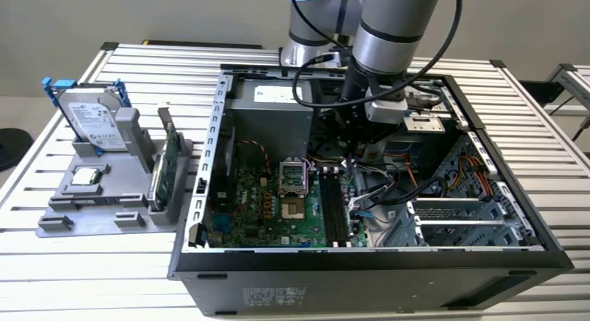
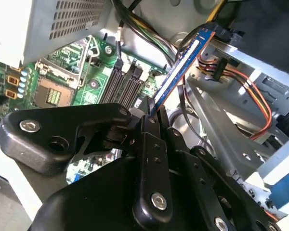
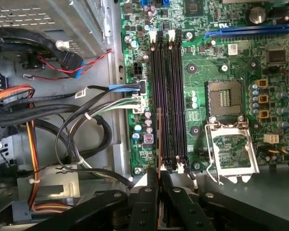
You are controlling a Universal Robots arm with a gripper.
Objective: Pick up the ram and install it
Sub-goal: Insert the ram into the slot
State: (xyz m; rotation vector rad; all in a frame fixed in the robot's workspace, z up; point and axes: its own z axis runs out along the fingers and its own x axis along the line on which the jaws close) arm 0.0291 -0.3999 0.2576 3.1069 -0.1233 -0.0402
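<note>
My gripper reaches down inside the open computer case, over the motherboard. It is shut on the ram, a long thin stick with a blue edge that juts out from between the black fingers. In the first wrist view the ram shows edge-on as a thin line, running lengthwise over the near end of the black memory slots and along their outer side. The stick hangs above the board, apart from the slots, which stand empty with white end clips.
Black, orange and blue cables crowd the bay beside the slots. The open CPU socket lies on their other side. Outside the case, a grey stand holds a hard drive and a green card.
</note>
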